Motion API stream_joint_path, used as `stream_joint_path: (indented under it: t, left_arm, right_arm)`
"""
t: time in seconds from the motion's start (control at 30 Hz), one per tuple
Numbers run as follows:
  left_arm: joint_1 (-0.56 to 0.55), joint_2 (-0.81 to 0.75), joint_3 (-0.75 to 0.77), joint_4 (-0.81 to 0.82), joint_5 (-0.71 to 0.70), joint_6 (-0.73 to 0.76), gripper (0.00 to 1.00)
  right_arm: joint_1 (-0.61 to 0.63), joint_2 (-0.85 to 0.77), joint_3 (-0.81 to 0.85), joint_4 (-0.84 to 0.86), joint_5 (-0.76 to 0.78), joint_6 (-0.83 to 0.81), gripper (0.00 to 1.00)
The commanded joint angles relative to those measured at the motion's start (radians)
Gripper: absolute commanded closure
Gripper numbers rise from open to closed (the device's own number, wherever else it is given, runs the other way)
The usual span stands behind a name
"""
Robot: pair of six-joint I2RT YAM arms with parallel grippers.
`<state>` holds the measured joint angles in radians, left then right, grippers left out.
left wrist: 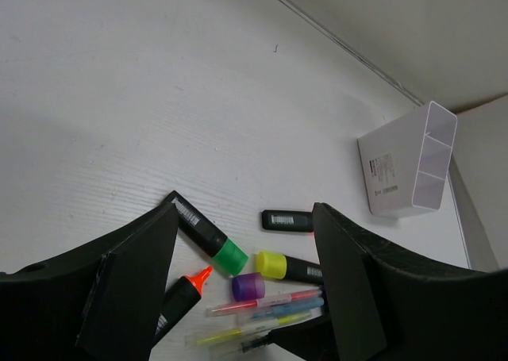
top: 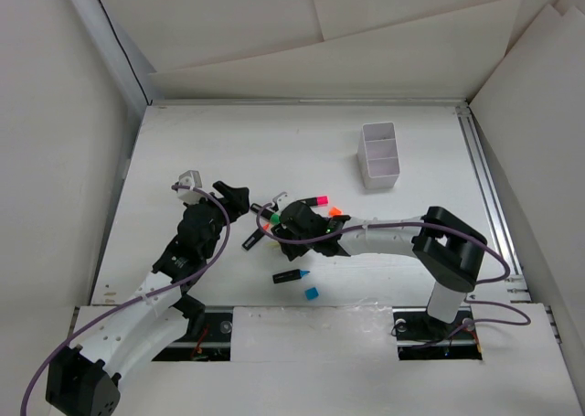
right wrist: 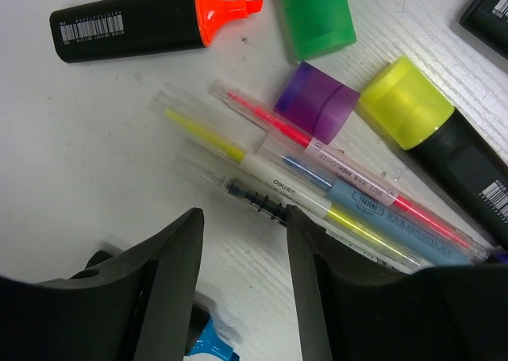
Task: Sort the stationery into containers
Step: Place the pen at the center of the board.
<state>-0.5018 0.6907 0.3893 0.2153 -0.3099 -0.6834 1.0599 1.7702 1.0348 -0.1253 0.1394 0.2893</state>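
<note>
Both grippers hang over a heap of stationery at mid-table. My left gripper (top: 235, 197) (left wrist: 244, 212) is open and empty. Past its fingers lie a green-capped highlighter (left wrist: 208, 237), an uncapped orange highlighter (left wrist: 182, 294), a loose purple cap (left wrist: 248, 286), a yellow-capped highlighter (left wrist: 290, 267) and several thin pens (left wrist: 266, 309). My right gripper (top: 277, 218) (right wrist: 242, 218) is open and empty, low over the table. Its right finger (right wrist: 317, 297) stands against the thin pens (right wrist: 333, 190). The white divided box (top: 379, 154) (left wrist: 409, 170) stands upright at the far right, apart from both grippers.
A blue-tipped highlighter (top: 291, 276) (right wrist: 208, 345) and a loose blue cap (top: 312, 293) lie nearer the arm bases. A pink-capped highlighter (top: 311, 200) and an orange cap (top: 335, 211) lie behind the right gripper. White walls ring the table.
</note>
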Motion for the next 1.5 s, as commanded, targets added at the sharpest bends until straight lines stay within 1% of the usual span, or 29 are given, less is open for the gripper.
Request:
stream_joint_path:
  t: [0.0,0.13,0.2,0.47,0.6,0.77,0.8,0.87,1.03,1.1,1.23,1.47]
  left_arm:
    - [0.005,-0.013,0.025,0.036,0.008,0.002,0.35]
    - [0.005,-0.022,0.025,0.036,-0.001,0.002,0.35]
    - [0.005,-0.032,0.025,0.036,-0.001,0.002,0.35]
    - [0.005,-0.033,0.025,0.025,-0.001,0.002,0.35]
    - [0.005,-0.042,0.025,0.025,-0.001,0.002,0.35]
    - [0.005,-0.042,0.025,0.025,-0.001,0.002,0.35]
    - [0.005,-0.042,0.025,0.025,-0.001,0.002,0.35]
    - [0.005,-0.052,0.025,0.025,-0.001,0.002,0.35]
    - [0.005,-0.053,0.025,0.025,-0.001,0.002,0.35]
    - [0.005,-0.053,0.016,0.025,-0.001,0.002,0.35]
    - [0.005,-0.053,0.016,0.025,-0.001,0.002,0.35]
    - [0.005,-0.043,0.016,0.035,0.008,0.002,0.35]
  right_arm:
    - [0.002,-0.003,0.008,0.007,-0.018,0.007,0.48]
    - [0.002,-0.014,-0.011,0.007,-0.044,0.025,0.46]
    - [0.002,-0.025,-0.022,0.007,-0.057,0.025,0.43]
    - [0.002,-0.006,-0.013,-0.011,-0.067,0.025,0.42]
    - [0.002,-0.028,-0.024,-0.011,-0.078,0.034,0.42]
    - [0.002,-0.028,-0.022,-0.034,-0.078,0.045,0.5]
    - [0.002,-0.028,-0.022,-0.034,-0.066,0.045,0.5]
    - [0.002,-0.019,-0.022,-0.025,-0.049,0.054,0.53]
    - [0.002,-0.018,-0.032,-0.011,-0.035,0.054,0.55]
    - [0.002,-0.018,-0.032,-0.011,-0.003,0.054,0.6]
    - [0.002,-0.029,-0.041,-0.02,0.012,0.063,0.65]
    - [0.002,-0.058,-0.071,-0.043,0.045,0.094,0.65]
